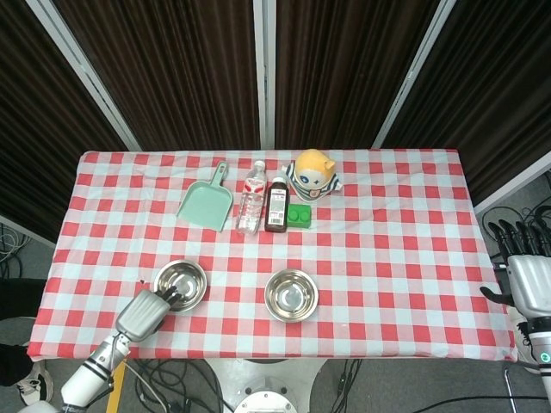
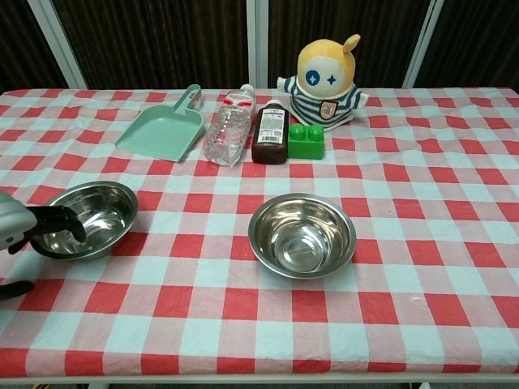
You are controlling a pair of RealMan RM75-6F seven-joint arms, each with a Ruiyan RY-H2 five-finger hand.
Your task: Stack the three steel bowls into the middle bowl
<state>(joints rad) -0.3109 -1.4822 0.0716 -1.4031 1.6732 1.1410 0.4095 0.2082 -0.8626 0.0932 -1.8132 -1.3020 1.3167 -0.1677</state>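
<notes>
Two steel bowls are in view on the checked tablecloth (image 1: 405,258). The left bowl (image 1: 182,283) (image 2: 89,217) lies near the front left. The middle bowl (image 1: 291,295) (image 2: 302,235) stands empty at the front centre. My left hand (image 1: 151,309) (image 2: 26,229) is at the left bowl's near-left rim. Its dark fingers (image 2: 63,224) reach over the rim into the bowl, while the thumb stays low and apart outside it. My right hand (image 1: 527,274) hangs off the table's right edge with fingers spread, holding nothing; the chest view does not show it.
Along the back stand a green dustpan (image 1: 207,205) (image 2: 162,131), a lying water bottle (image 1: 250,200) (image 2: 229,130), a brown bottle (image 1: 277,206) (image 2: 272,134), a green block (image 1: 299,215) (image 2: 306,142) and a yellow plush toy (image 1: 313,174) (image 2: 326,77).
</notes>
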